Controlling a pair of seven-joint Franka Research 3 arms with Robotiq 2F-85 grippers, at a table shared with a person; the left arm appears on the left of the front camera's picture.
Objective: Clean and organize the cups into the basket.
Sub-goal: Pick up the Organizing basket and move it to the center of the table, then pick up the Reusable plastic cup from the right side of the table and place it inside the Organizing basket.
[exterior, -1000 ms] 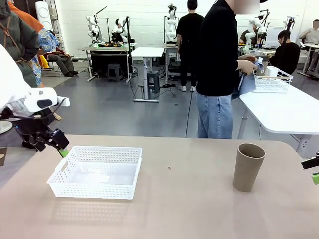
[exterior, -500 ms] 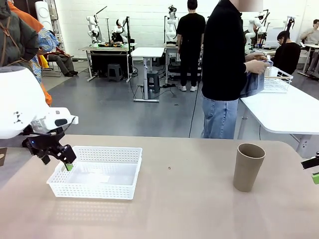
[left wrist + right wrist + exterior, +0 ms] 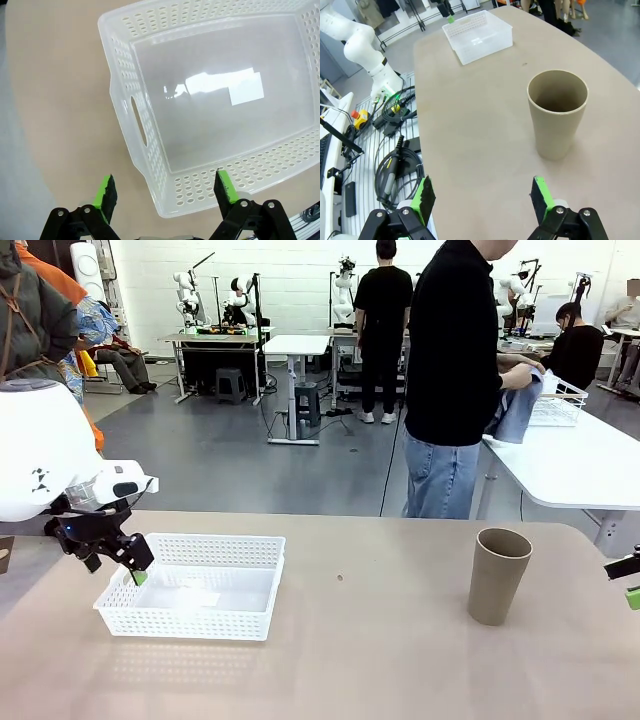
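Surface: one tan table (image 3: 350,670), with open workshop floor beyond it. Your entries, left to right.

1. Left gripper (image 3: 135,570) (image 3: 165,187): jaws spread wide, nothing between them. Over the past second it has come down and now hangs over the basket's left end. In the wrist view one green pad (image 3: 106,194) shows against bare table and the other against the perforated rim. Take this as an approach to the basket, not yet a grip.

2. Basket (image 3: 200,541) (image 3: 125,100) (image 3: 477,30): one, white and perforated, directly below and ahead of your left gripper. Nothing lies inside, and it has not shifted.

3. Cup (image 3: 498,575) (image 3: 557,112): one, tan and upright, just ahead of your right gripper and well apart from the left one. It is unmoved, so none is stowed yet.

4. People (image 3: 455,380): several, one of them beyond the cup, now turned to the white side table (image 3: 570,460) and handling a blue cloth (image 3: 515,412). What is being wiped cannot be made out.

5. Right gripper (image 3: 628,582) (image 3: 482,195): at the table's right edge, jaws fully apart, empty, position unchanged.
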